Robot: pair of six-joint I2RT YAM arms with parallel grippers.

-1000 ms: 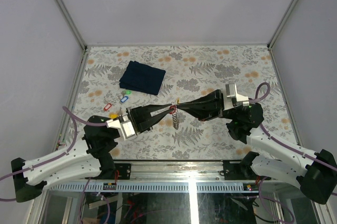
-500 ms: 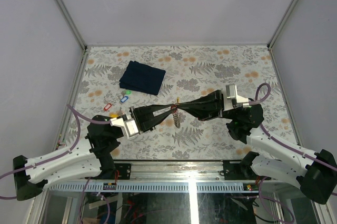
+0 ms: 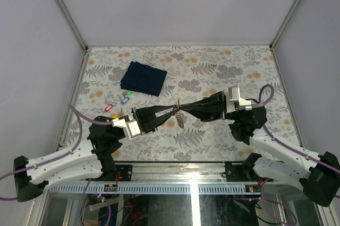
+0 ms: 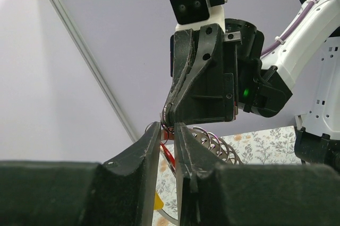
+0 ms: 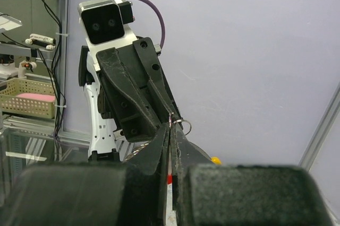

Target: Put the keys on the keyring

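Grey keyring (image 3: 179, 110), clenched in right jaws, dangles keys (image 3: 181, 122) downward; left jaws grasp a red key (image 4: 168, 155) above floral bench (image 3: 212, 67).

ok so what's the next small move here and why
Probably ease the left gripper slightly toward the right gripper, feeding the red-tagged key onto the keyring. The two meet in mid-air, the right pinching the ring, the left the key; threading isn't visibly done.

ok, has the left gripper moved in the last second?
Yes, slightly. In the top view the left gripper and its wrist have shifted right, judged against the dark blue cloth, toward the right gripper.
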